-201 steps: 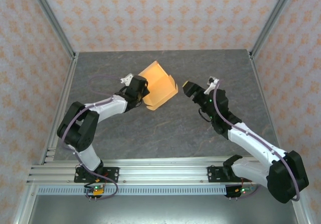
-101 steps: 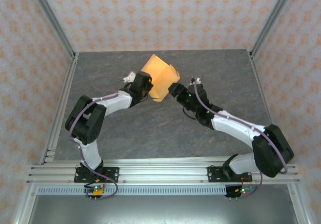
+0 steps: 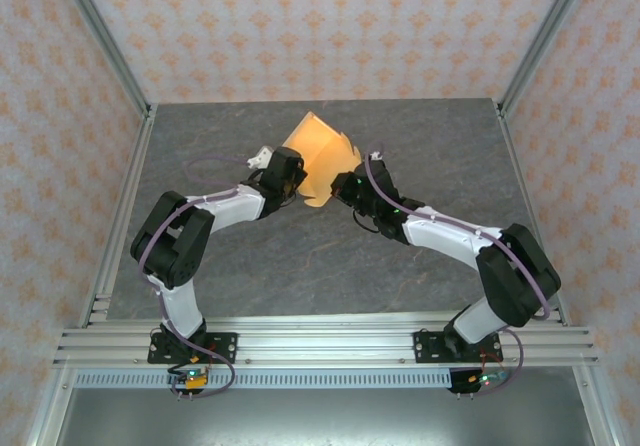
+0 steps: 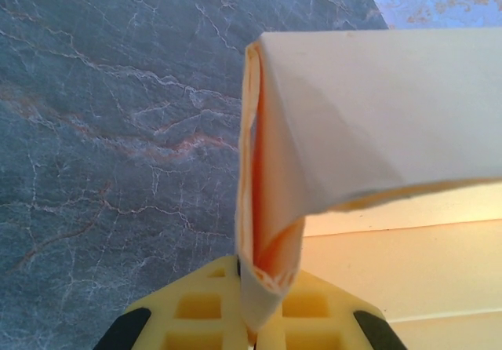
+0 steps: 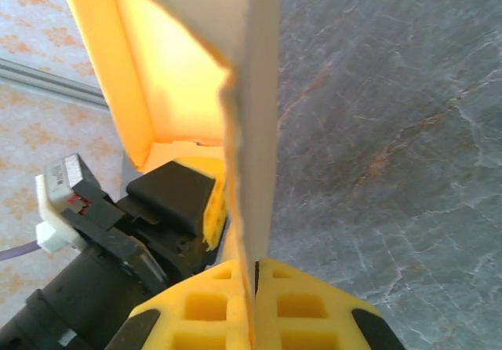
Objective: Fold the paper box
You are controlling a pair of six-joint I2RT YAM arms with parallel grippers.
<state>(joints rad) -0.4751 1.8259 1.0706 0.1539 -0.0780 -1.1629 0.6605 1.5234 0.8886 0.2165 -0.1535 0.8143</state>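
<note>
Both fingers (image 4: 196, 315) tight on paper box (image 3: 320, 156)

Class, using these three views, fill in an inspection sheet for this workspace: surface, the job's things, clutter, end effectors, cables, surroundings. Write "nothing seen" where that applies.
Surface: grey marbled tabletop, flat, no marks noted.
Job's things: paper box, orange-tan, partly folded, held up between the two arms, apparently off the tabletop.
Clutter: nothing seen.
End effectors: left end effector shut on one folded edge of the paper box; right end effector shut on another edge of it.
Cables: left purple cable and right purple cable, one running along each arm.
Surroundings: patterned walls, metal frame posts, mounting rail at the near edge.
</note>
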